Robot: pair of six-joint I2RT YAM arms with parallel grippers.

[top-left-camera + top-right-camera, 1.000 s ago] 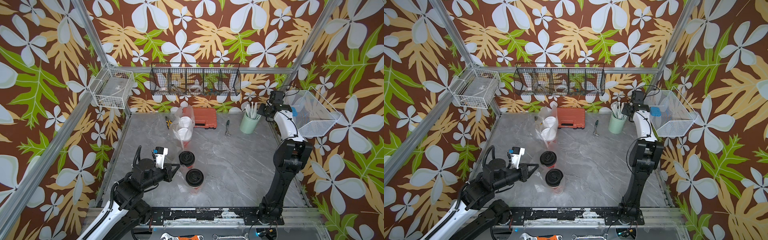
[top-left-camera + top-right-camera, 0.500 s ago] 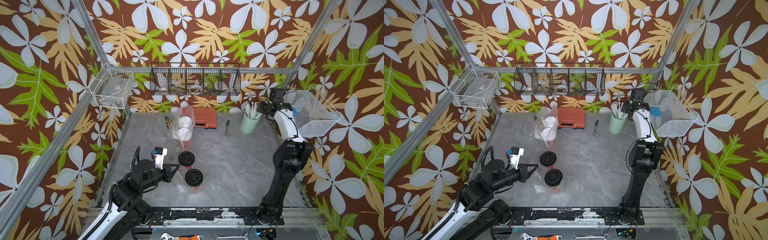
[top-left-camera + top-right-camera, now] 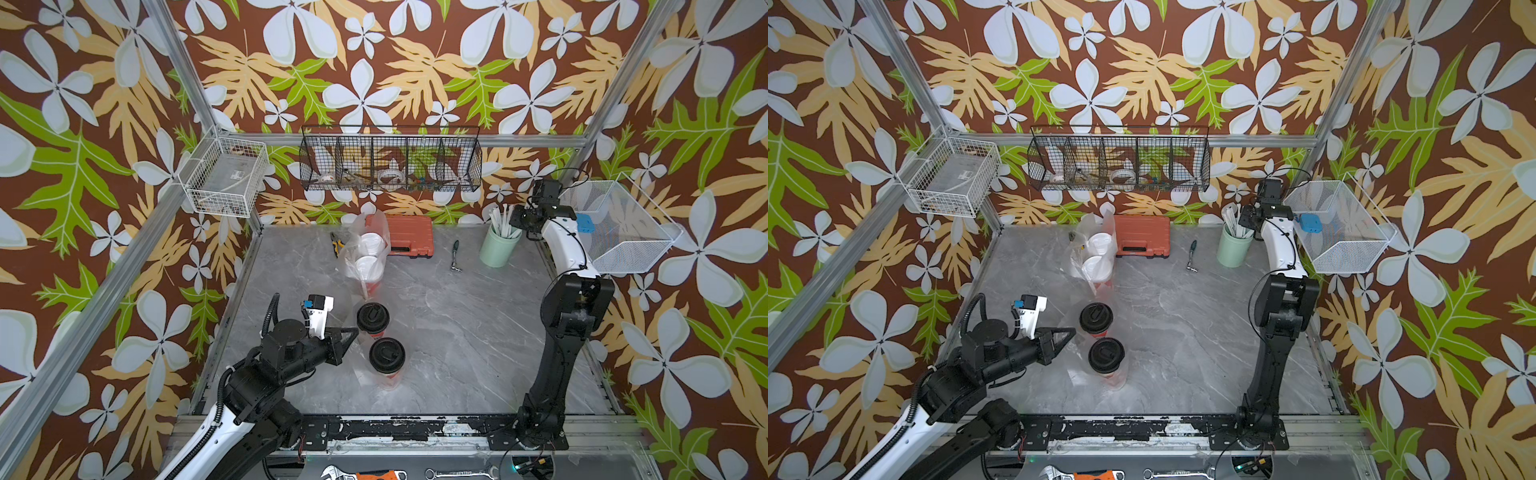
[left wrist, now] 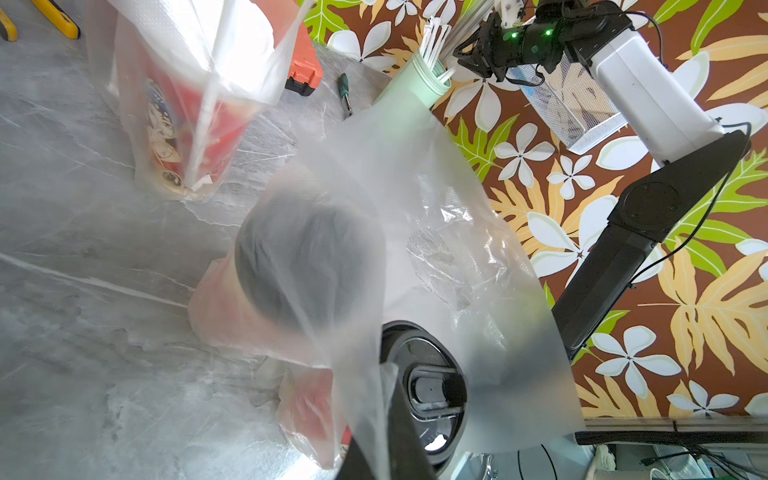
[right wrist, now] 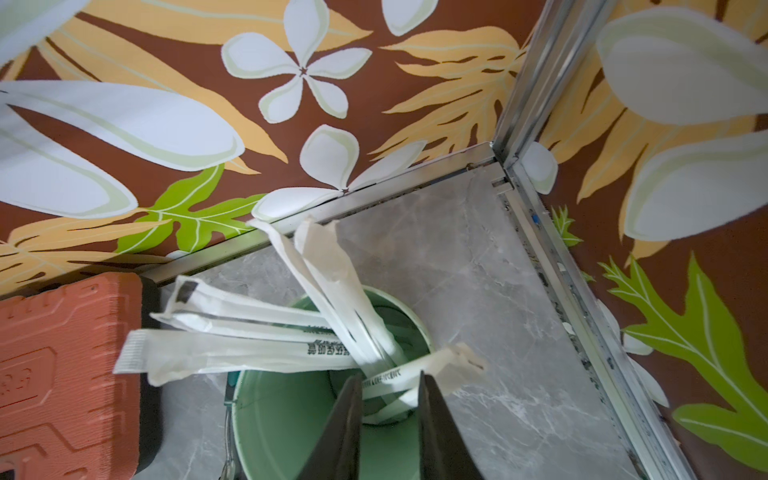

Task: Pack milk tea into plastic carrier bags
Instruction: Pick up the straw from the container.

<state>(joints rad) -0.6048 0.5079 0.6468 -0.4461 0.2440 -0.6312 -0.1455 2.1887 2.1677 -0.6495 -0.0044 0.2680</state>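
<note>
Forward of the orange case (image 3: 411, 237): steady the bag

Left jaws clench the clear bag (image 4: 449, 232) draped about two black-lidded milk tea cups (image 3: 373, 318); white-lidded cups (image 3: 368, 266) stand bagged beside that case. Right jaws stand slightly parted at one straw (image 5: 392, 381). Lift gently; cups probably tip easily.

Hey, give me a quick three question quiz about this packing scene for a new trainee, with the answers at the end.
1. True or false: both white-lid cups stand inside the rear plastic bag.
2. The right gripper hangs over which: A) orange case, B) green cup of straws, C) pliers?
3. What does the left gripper pinch?
Key: 1 true; 2 B; 3 the near plastic bag.
</note>
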